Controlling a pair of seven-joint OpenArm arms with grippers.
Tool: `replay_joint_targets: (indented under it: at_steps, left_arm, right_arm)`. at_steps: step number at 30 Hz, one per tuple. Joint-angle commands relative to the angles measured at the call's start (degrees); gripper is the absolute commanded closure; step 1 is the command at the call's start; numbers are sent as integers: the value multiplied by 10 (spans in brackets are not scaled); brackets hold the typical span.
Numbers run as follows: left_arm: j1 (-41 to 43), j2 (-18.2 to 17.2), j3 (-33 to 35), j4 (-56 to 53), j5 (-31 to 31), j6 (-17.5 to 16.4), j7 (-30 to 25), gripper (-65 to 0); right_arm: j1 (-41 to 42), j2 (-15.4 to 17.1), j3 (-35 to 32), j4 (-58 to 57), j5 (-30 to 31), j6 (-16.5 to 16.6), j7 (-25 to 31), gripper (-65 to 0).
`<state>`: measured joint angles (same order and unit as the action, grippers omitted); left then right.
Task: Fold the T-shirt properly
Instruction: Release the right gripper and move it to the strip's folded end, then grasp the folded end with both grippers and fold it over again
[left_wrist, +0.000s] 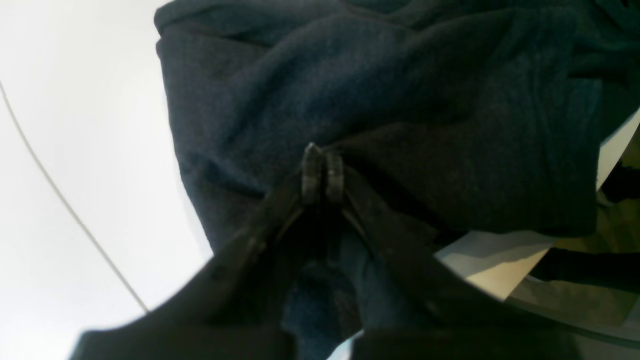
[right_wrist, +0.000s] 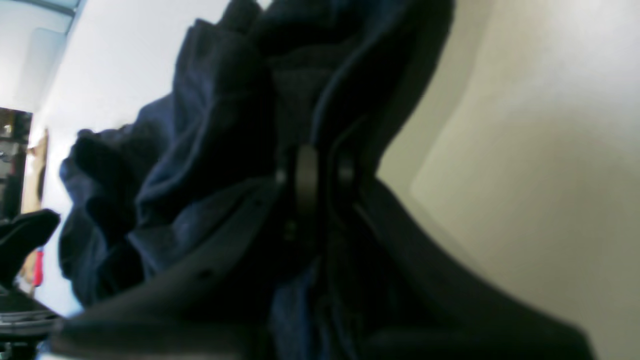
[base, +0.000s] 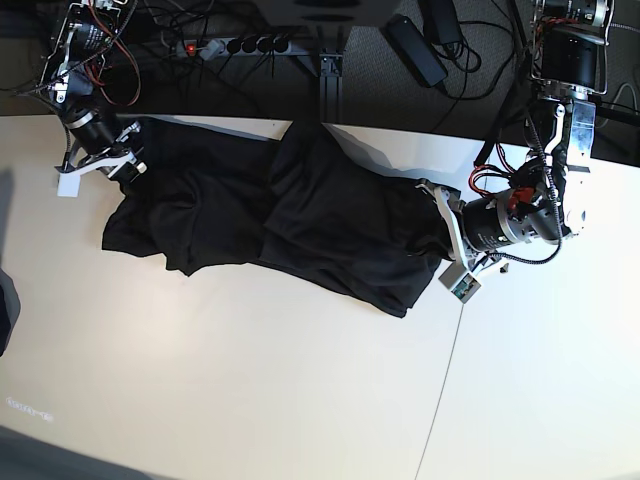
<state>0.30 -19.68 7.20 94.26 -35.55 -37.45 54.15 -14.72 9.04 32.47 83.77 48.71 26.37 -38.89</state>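
The black T-shirt lies crumpled in a long band across the back of the pale table. At the shirt's right end, my left gripper is shut on a fold of the cloth; in the left wrist view its fingertips meet with the dark knit T-shirt pinched between them. At the shirt's far left corner, my right gripper has closed on the fabric. The right wrist view shows the T-shirt bunched between and around the two fingers. No print shows.
The table's back edge runs just behind the shirt, with a power strip, a black adapter and cables beyond it. A thin seam line crosses the table at the right.
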Motion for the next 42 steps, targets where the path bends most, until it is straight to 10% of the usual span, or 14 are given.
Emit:
replay_joint_targets:
  at_steps: [1, 19, 42]
  left_arm:
    - [-9, -3, -2, 9, -9, 9, -11, 0]
    - [1, -3, -106, 21, -63, 12, 45, 0]
    - [69, 93, -88, 3, -22, 8, -3, 0]
  right_arm:
    - [1, 7, 1, 6, -8, 35, 12, 0]
    - [4, 140, 16, 7, -31, 35, 22, 0]
    - [4, 139, 16, 157, 6, 35, -32, 0]
